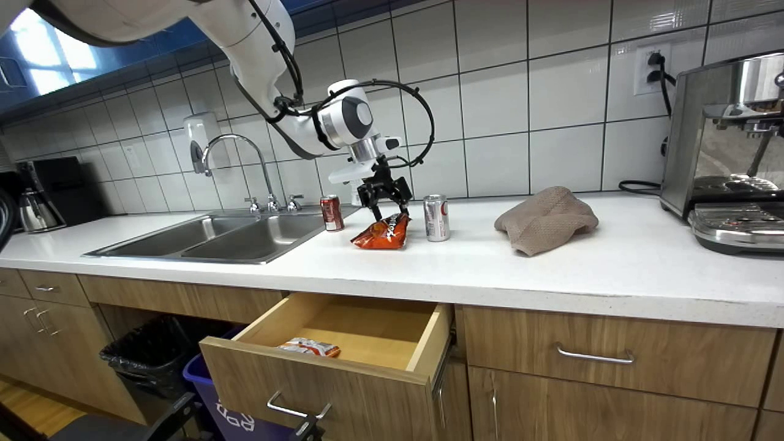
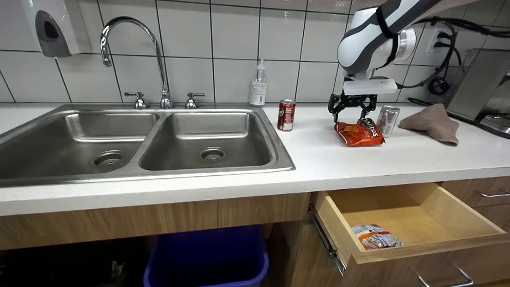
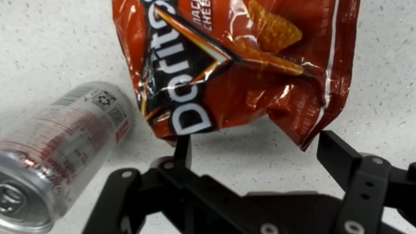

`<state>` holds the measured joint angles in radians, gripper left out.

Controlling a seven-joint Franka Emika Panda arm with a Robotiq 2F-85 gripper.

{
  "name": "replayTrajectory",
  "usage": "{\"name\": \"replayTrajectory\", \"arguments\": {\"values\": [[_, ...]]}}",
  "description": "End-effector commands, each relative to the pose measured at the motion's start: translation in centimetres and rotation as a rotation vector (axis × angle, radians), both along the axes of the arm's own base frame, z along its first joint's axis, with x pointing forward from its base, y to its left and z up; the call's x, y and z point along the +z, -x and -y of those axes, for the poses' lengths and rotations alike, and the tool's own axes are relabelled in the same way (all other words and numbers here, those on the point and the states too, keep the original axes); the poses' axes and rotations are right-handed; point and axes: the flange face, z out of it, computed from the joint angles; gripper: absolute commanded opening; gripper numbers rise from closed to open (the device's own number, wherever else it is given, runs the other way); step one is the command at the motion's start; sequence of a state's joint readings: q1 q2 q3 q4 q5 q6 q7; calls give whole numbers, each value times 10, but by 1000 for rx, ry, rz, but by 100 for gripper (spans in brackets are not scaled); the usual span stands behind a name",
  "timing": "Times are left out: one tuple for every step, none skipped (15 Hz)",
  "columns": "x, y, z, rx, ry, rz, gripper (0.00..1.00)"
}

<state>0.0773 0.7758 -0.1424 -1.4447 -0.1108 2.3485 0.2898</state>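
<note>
Presently, my arm (image 1: 254,67) slants in from the left in an exterior view, gripper (image 1: 391,214) pointing down, jaws well apart at the Doritos bag's (image 1: 383,235) edge on the counter (image 1: 478,263), contact I cannot confirm; just right stands a silver can (image 1: 437,218).

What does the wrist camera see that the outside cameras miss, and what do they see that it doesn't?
Only the wrist view shows the pull tab and recycling mark on the silver can.

Only the exterior views, both of them, show the sink, tap, red can, brown cloth and open drawer with a packet inside.

All share the silver can, chip bag, white counter and gripper, its fingers apart beside the bag.
</note>
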Motion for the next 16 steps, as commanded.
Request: {"name": "replayTrajectory", "arguments": {"values": [[4, 1, 1, -11, -12, -3, 100], [4, 2, 0, -11, -12, -4, 100], [4, 3, 0, -11, -11, -4, 100], [3, 5, 0, -12, -10, -6, 100], [2, 7, 0, -13, -10, -10, 100], [1, 9, 0, -13, -11, -16, 100], [-1, 12, -1, -13, -11, -21, 100], [-3, 15, -1, -13, -12, -26, 100], [-5, 18, -2, -14, -11, -31, 100], [-7, 21, -2, -14, -10, -35, 100], [-9, 25, -3, -15, -11, -39, 100], [-10, 28, -4, -14, -11, -43, 100], [-11, 32, -4, -14, -11, -46, 100], [-12, 35, -5, -14, -11, -50, 100], [-12, 38, -5, -13, -12, -51, 100], [-12, 42, -6, -13, -13, -54, 100]]}}
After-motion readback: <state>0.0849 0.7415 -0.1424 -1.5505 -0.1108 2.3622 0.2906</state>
